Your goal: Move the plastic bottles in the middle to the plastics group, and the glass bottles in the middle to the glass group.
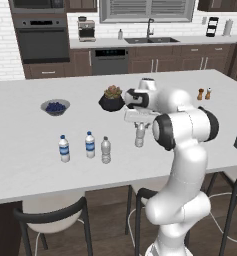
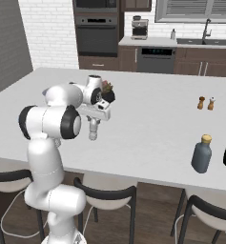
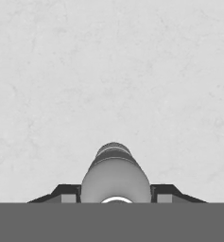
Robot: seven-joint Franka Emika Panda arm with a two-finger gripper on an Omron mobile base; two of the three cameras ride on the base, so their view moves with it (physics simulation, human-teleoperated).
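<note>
Currently gripper (image 1: 140, 136) holds a clear bottle (image 1: 140, 135); another clear bottle (image 1: 106, 150) stands beside two blue-labelled bottles (image 1: 64, 149) on the surface (image 1: 30, 165).

A broad pale grey stone-look bench (image 1: 30, 150) fills the middle of both base views. Black-framed chairs with pale seats (image 1: 50, 212) tuck under its near edge on a brown wooden floor (image 2: 152, 233). At the top, dark brown cabinets (image 1: 160, 59) run beneath a white brick wall (image 2: 47, 28), with a black built-in oven (image 1: 41, 37), a slatted window (image 1: 145, 9) and a sink with a tap (image 1: 151, 36).
</note>
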